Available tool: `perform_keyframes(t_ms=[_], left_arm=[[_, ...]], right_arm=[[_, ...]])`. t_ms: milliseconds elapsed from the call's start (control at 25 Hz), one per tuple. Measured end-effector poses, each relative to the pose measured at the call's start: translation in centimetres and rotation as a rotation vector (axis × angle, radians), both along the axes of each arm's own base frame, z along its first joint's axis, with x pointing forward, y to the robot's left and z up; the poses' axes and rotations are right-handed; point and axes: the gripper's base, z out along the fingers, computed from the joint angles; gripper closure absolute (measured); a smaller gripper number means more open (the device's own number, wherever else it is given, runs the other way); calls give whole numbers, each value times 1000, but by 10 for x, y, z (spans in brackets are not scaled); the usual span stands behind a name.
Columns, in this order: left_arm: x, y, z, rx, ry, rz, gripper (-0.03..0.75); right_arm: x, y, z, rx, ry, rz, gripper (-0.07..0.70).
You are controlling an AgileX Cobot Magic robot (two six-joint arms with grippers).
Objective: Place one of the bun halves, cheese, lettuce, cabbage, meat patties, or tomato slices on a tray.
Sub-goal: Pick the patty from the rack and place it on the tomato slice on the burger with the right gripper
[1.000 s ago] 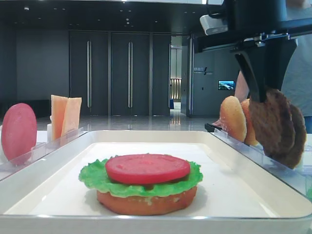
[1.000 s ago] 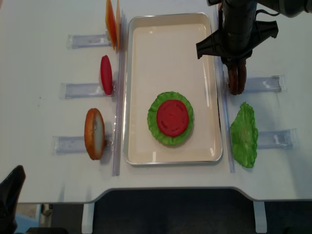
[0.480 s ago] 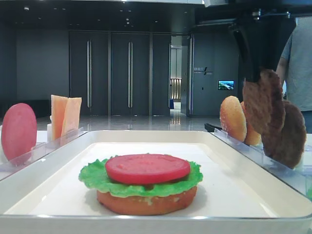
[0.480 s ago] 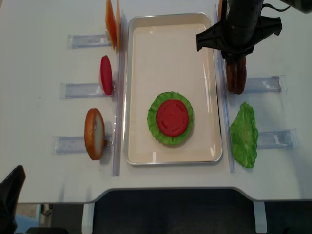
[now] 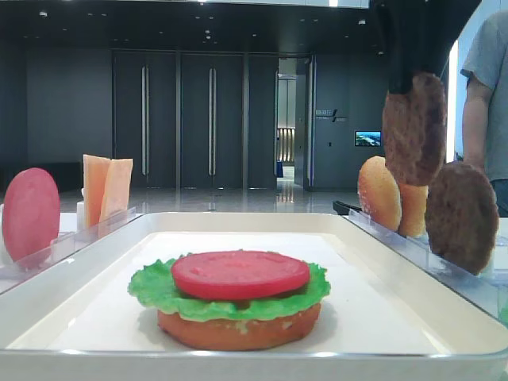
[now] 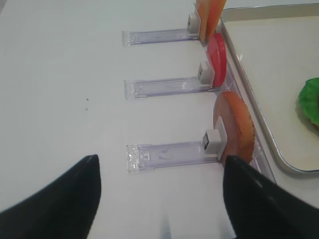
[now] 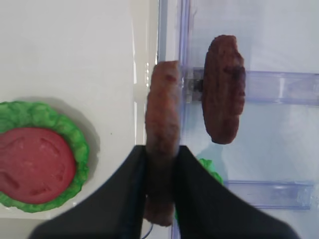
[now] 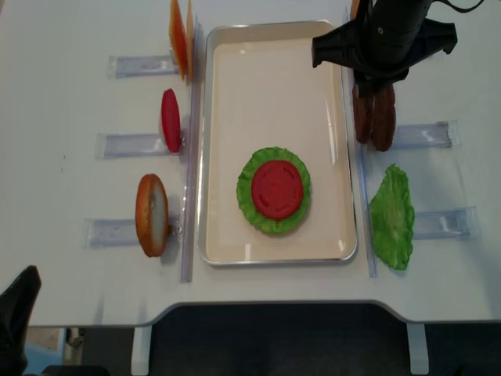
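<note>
Overhead, the right end effector (image 7: 160,169) is clamped tight on one meat patty (image 7: 162,127), which it holds on edge in the air above the right rim of the tray (image 8: 274,63), clear of its rack. A second meat patty (image 7: 223,87) stands upright in the clear rack (image 7: 279,79) just beside it, on the counter (image 8: 70,102) to the right of the tray. In the low front view the held patty hangs higher than the racked one, with the two upright bun halves (image 5: 379,193) behind them.

On the tray, toward its near end, sits a stack: a bun half (image 5: 238,327) at the bottom, lettuce (image 5: 159,286) over it and a tomato slice (image 5: 240,274) on top. Another lettuce leaf (image 8: 391,215) stands on edge in a rack by the tray's near right corner. Along the tray's left side stand cheese slices (image 8: 179,35), a tomato slice (image 8: 170,120) and a bun half (image 8: 152,215), each on edge in its own rack.

The left end effector (image 6: 159,199) hovers over the counter's left part, fingers spread wide apart and holding nothing.
</note>
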Motion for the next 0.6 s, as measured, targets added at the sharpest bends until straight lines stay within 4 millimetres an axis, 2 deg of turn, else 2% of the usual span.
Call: perform_keyframes(t_ms=[280,600], left_arm=[[0,0,0,0,0,0,137],[0,0,0,-1,0,-1,137]], right_arm=[[-18,5,24,84,-29,36,503],[-32,17,31,194,20,83,503]])
